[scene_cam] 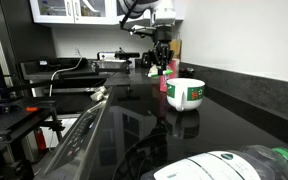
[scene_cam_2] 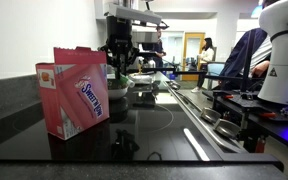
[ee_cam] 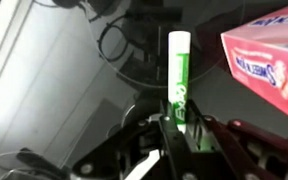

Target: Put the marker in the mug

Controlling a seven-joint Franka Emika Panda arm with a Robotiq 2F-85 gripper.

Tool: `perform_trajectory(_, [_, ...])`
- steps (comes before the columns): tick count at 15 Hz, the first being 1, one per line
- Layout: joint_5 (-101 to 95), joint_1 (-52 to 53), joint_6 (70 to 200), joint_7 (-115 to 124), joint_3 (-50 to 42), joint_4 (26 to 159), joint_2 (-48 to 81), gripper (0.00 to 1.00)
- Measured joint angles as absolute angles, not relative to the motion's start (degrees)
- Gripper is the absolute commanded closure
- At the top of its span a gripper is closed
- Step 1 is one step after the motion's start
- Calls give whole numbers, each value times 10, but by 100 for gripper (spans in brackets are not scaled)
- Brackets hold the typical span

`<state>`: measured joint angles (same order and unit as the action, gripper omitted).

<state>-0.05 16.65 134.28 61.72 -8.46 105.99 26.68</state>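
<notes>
In the wrist view the gripper [ee_cam: 179,128] is clenched on the marker [ee_cam: 179,75], its two dark fingers [ee_cam: 162,138] pressing the lower end from 9 and 3 o'clock. The green barrel sticks out of the grip toward 12 o'clock, and its lighter, whitish end is the far tip. Past the marker lies the glossy black counter [ee_cam: 94,90], and a pink box [ee_cam: 269,55] comes into that view at about 2 o'clock of the marker, apart from it. In an exterior view the gripper [scene_cam: 162,62] hangs from the arm [scene_cam: 149,14] with its fingers pointing down, and the marker is small there but can be made out. The box [scene_cam: 166,82] shows as a pink-red patch just below the gripper, and whether the two touch cannot be told. The mug [scene_cam: 186,94] stands upright on the counter [scene_cam: 134,125] at about 4 o'clock of the gripper, close beside the box, with its green and red print facing the camera. The marker is up in the grip, not in the mug. A pale bottle with a green cap [scene_cam: 239,165] lies at the near edge at 5 o'clock, well apart from the mug. In an exterior view from the opposite end the box [scene_cam_2: 79,88] stands in front, and the gripper [scene_cam_2: 117,66] hangs behind it at 1 o'clock.
</notes>
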Motion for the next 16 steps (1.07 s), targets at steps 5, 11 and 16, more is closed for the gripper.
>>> perform_trajectory(5, [-134, 171, 1324, 752, -100, 1082, 225, 95])
perform_trajectory(11, [-306, 182, 1244, 878, -96, 1061, 225, 95])
perform_trajectory(16, [-344, 178, 1208, 896, -85, 1026, 237, 95])
